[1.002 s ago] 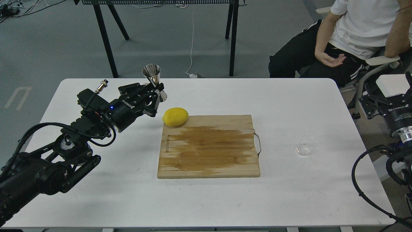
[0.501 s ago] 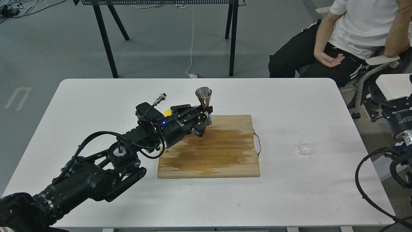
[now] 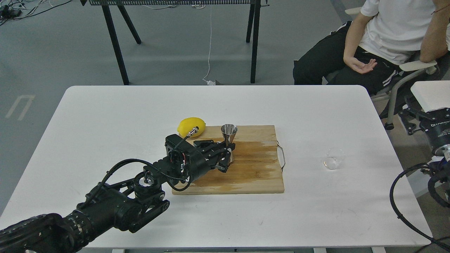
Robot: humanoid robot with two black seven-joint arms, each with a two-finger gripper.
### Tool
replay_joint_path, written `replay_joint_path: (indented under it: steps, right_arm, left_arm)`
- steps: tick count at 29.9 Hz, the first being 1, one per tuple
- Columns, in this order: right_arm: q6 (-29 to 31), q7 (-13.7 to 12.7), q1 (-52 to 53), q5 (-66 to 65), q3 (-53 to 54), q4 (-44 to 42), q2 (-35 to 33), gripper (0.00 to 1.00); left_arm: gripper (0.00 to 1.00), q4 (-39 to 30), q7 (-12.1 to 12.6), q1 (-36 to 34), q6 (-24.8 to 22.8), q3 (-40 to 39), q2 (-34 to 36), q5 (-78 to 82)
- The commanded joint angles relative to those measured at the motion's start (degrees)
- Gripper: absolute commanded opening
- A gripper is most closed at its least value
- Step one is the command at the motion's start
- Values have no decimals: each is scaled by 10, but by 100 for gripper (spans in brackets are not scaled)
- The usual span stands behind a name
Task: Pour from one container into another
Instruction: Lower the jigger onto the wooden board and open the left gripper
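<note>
The shiny steel jigger [image 3: 229, 135] stands upright over the middle of the wooden cutting board [image 3: 253, 175], held at its waist by my left gripper [image 3: 227, 151], which is shut on it. Whether its base touches the board I cannot tell. The small clear glass cup [image 3: 333, 158] sits on the white table to the right of the board, apart from both grippers. My right gripper [image 3: 418, 117] hangs off the table's right edge, well behind the cup; its fingers show dark and I cannot tell their state.
A yellow lemon [image 3: 191, 126] rests at the board's back left corner, close behind my left wrist. The board has a metal handle [image 3: 282, 156] on its right side. A seated person [image 3: 383, 38] is behind the table at the right.
My left arm has carried the jigger from the table's back left to the right and toward me, lowering it over the board. The right gripper drifted slightly. The glass cup has not moved.
</note>
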Motion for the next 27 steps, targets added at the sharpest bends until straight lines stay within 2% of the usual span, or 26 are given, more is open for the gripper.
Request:
replay_joint_path:
  steps: [1,16,22,27]
  right_arm:
    - [0,0,-1,0,1,1,0,100]
    - [0,3,-6,0,5,1,0,100]
    - [0,3,-6,0,5,1,0,100]
    - [0,3,-6,0,4,1,2,100]
  left_arm:
    - [6,8,5,0,0,0,-8,0]
    - [14,8,6,2,0,1,-10,0]
    - [28,5,9,2,0,0,-9,0]
    - [29,0,9,10,0,0,-6,0]
